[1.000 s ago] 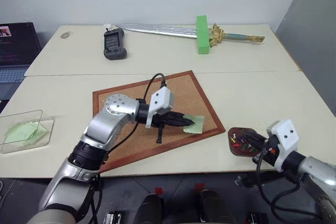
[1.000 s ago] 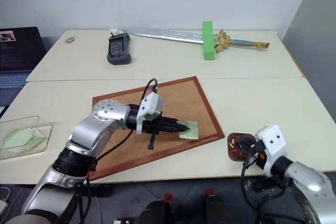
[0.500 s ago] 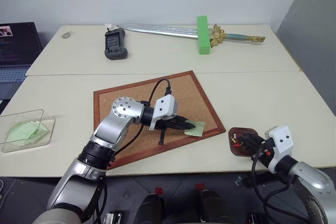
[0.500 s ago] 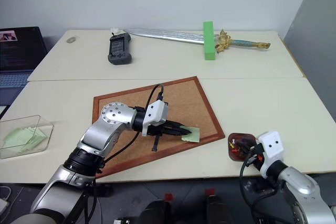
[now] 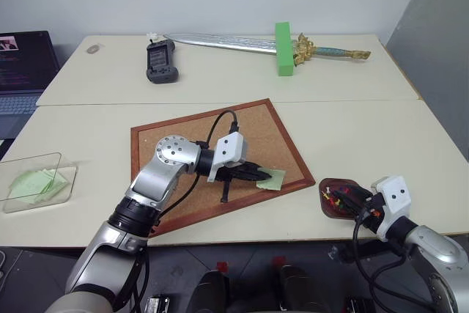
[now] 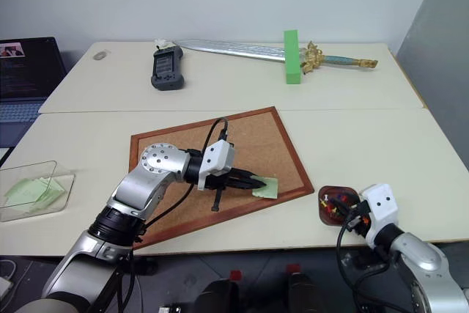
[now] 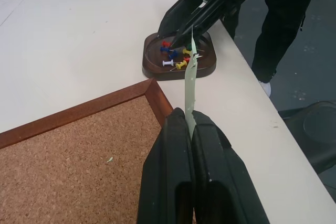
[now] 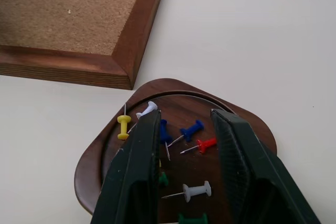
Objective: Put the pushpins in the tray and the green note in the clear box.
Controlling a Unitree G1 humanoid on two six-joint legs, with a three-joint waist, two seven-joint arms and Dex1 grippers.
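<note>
My left gripper (image 5: 260, 176) is shut on one edge of the pale green note (image 5: 272, 178), which hangs just above the corkboard's right corner; in the left wrist view the green note (image 7: 190, 77) stands edge-on beyond the shut fingers. The small dark brown tray (image 5: 327, 187) sits right of the board near the table's front edge. Several pushpins (image 8: 191, 129), blue, red, white, yellow and green, lie in the tray (image 8: 252, 121). My right gripper (image 8: 184, 116) hovers over it, open, with nothing between the fingers. The clear box (image 5: 60, 159) stands at the far left with pale green slips inside.
The wood-framed corkboard (image 5: 183, 144) lies mid-table under my left arm. At the back lie a toy sword (image 5: 220, 42), a bright green foam block (image 5: 282, 49) and a black device (image 5: 160, 60). A laptop (image 5: 22, 64) sits at the far left.
The whole picture has shifted slightly. My right gripper's fingers have parted over the tray. The left gripper keeps its hold on the note in the same place.
</note>
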